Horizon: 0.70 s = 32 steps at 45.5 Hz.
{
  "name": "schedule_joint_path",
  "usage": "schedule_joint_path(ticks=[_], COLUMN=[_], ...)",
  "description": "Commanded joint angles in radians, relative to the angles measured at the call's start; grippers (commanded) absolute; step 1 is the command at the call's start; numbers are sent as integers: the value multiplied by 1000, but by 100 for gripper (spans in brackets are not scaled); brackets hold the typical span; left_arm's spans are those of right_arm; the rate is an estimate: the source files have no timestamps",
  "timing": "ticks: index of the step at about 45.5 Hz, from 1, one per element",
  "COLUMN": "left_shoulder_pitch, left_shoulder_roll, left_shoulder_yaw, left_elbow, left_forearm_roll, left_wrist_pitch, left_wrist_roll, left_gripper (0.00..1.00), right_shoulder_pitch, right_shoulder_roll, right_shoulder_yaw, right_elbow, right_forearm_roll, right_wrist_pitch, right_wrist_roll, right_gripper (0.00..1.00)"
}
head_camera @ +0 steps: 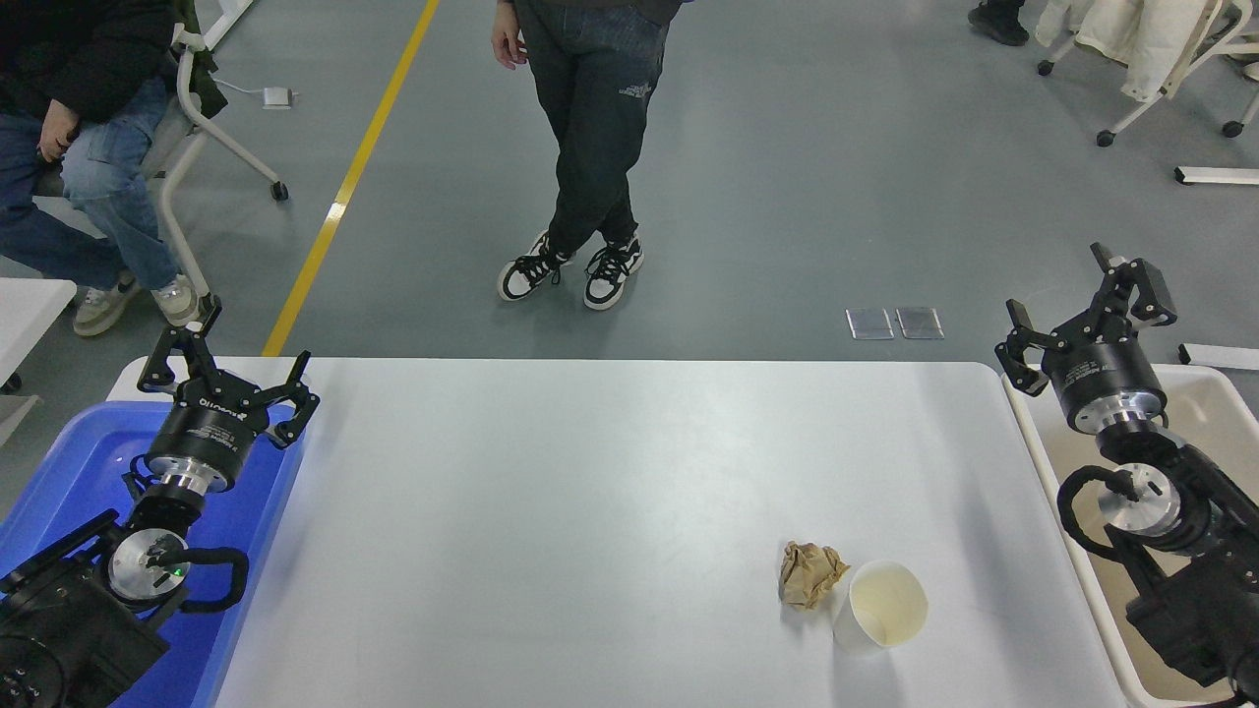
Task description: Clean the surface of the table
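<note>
The white table surface [551, 492] fills the middle of the head view. A crumpled brown paper ball [809, 574] lies on it at the front right, touching a white paper cup [881, 604] that stands upright with its mouth facing up. My right gripper [1082, 300] is open and empty, raised over the table's far right corner by the beige bin, far behind the cup. My left gripper [221, 359] is open and empty, parked over the blue bin at the lower left.
A blue plastic bin [59, 472] stands off the table's left edge and a beige plastic bin [1215, 413] off its right edge. A person [585, 147] stands beyond the far edge; another sits at the far left [69, 147].
</note>
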Motion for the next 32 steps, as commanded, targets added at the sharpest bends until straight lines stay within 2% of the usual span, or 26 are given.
schedule_joint_path(ticks=[1,17,32], left_shoulder_pitch=[0,0,0], left_shoulder_roll=[0,1,1], left_shoulder_yaw=[0,0,0], left_elbow=[0,0,0], left_forearm_roll=[0,0,0], left_wrist_pitch=[-1,-4,-4], left_wrist_roll=[0,0,0], left_gripper=[100,100,100], right_shoulder_pitch=[5,48,57], right_shoulder_roll=[-14,-15,-43], right_shoulder_yaw=[-45,-167,-170], right_elbow=[-25,-74,-122], right_forearm_roll=[27,10,16], right_wrist_pitch=[-5,-8,-23], right_wrist_roll=[5,11,2], right_gripper=[100,100,100])
